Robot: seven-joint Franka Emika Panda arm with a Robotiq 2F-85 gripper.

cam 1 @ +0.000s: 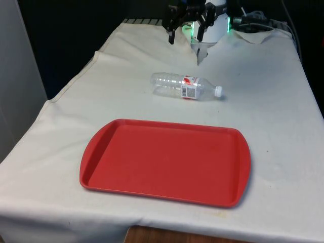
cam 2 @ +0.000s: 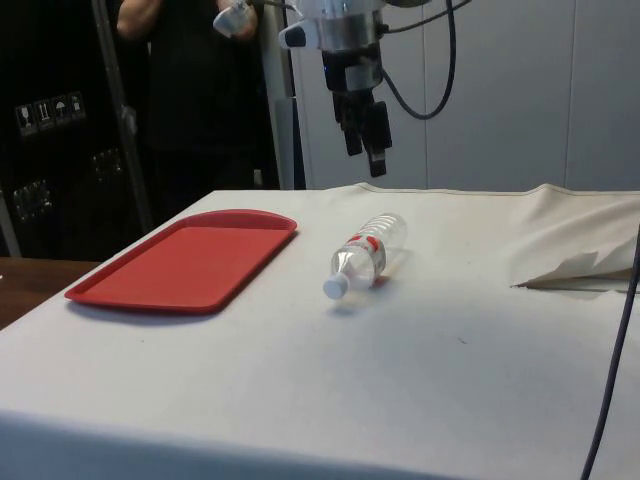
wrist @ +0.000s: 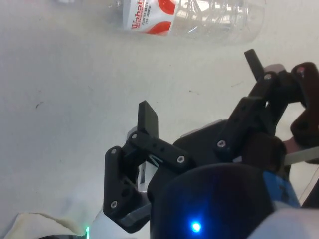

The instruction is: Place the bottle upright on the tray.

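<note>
The clear plastic water bottle [cam 1: 185, 86] lies on its side on the table [cam 1: 263, 126], beyond the red tray [cam 1: 101, 152]. It looks empty, so probably light, slippery and easily crushed; grasp the labelled middle. The pincer [cam 1: 186, 34] hangs above, wide open.

We see a black two-finger gripper [wrist: 202, 87] built of angular linkage bars joined by small round silver screws; each of its fingers [wrist: 148, 119] ends in a flat, rectangular black pad; above the gripper, in the side view, the wrist [cam 2: 340, 20] is a white rounded housing with a grey band, and black cables [cam 2: 440, 60] loop out from beside that wrist; in the front view the gripper [cam 1: 186, 31] shows as two dark prongs under a black bracket, with the white arm body [cam 1: 216, 25] just behind the gripper.
</note>
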